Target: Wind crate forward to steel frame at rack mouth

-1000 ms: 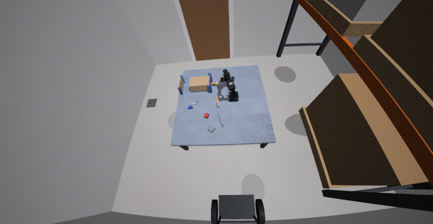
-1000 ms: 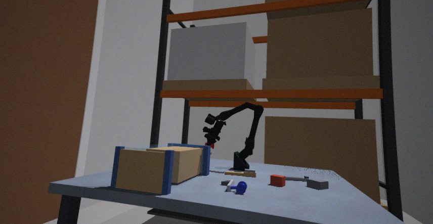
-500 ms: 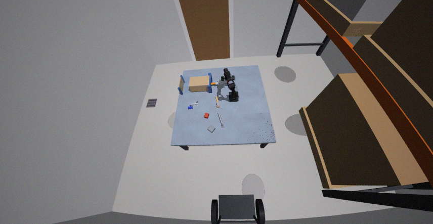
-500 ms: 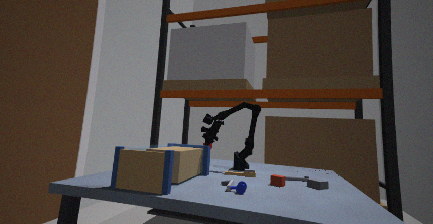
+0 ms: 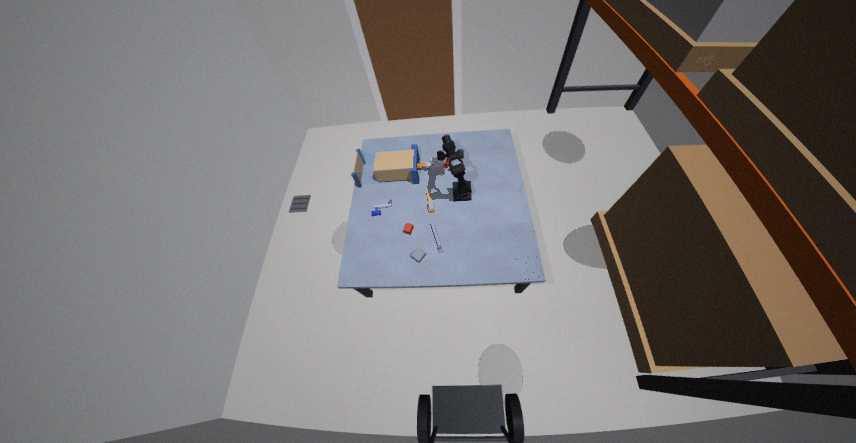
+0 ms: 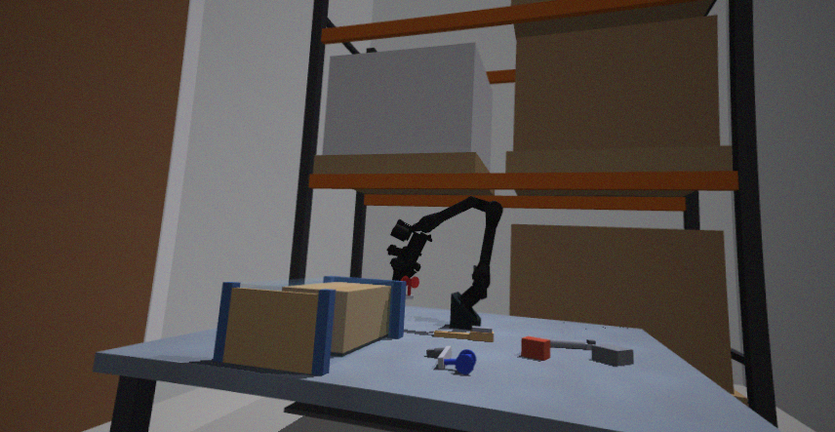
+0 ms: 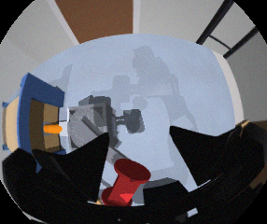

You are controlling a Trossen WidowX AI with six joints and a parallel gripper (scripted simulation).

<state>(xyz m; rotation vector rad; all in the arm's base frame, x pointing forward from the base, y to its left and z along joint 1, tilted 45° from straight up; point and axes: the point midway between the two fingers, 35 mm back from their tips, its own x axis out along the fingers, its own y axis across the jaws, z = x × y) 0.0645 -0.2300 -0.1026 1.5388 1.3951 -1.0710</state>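
Evidently, the matte black pincer point(image 5: 449, 159) point(image 6: 405, 280) point(image 7: 140, 133) is spread open around the glossy red spool-shaped knob point(image 5: 446, 163) point(image 6: 410, 283) point(image 7: 127, 183).

Is a pale blue table point(image 5: 491, 230) point(image 6: 374, 382) point(image 7: 96, 61) on dark legs. Carries the blue-framed cubby point(image 5: 412, 164) point(image 6: 397, 309) point(image 7: 26, 112) and grey winch point(image 5: 437, 165) point(image 7: 84, 123). Also bears a red block point(image 5: 407, 228) point(image 6: 535, 347), a grey block point(image 5: 418, 254) point(image 6: 612, 354) and a blue-knobbed crank point(image 5: 375, 213) point(image 6: 464, 362).

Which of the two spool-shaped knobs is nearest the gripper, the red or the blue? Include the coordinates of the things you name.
The red knob point(image 5: 446, 163) point(image 6: 410, 283) point(image 7: 126, 184), by the open fingers; the blue one point(image 5: 376, 213) point(image 6: 465, 362) lies across the bench.
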